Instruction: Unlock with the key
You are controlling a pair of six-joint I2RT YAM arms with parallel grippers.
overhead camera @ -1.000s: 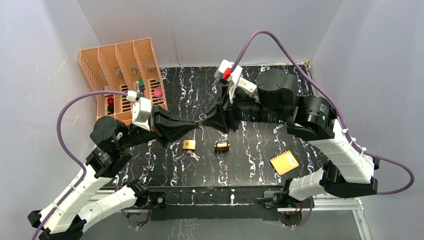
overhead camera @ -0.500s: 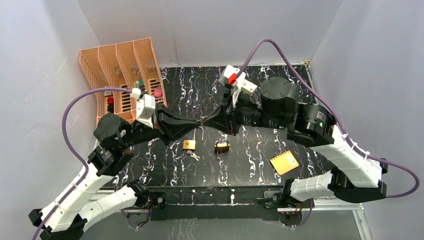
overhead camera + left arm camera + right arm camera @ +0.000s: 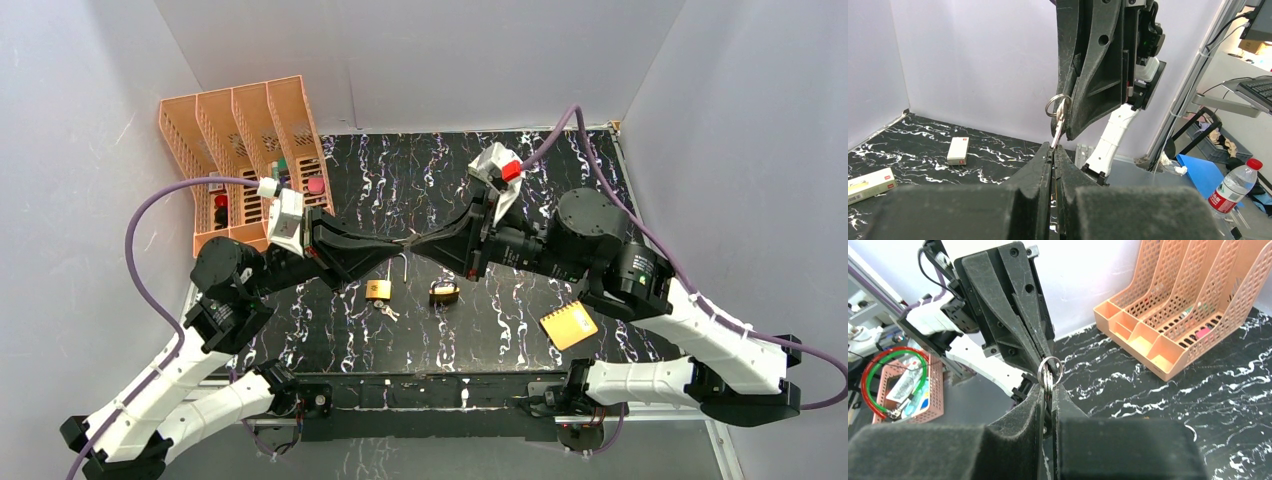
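2 brass padlocks [image 3: 378, 290] lie low in the middle of the top view. Just above them in the frame, the left gripper [image 3: 1053, 152] and the right gripper [image 3: 1046, 395] meet tip to tip, both pinching the key [image 3: 1060, 120]. To pass it well, I think 1 gripper must hold firmly before the other lets go, leaving the blade free. No writing is readable.
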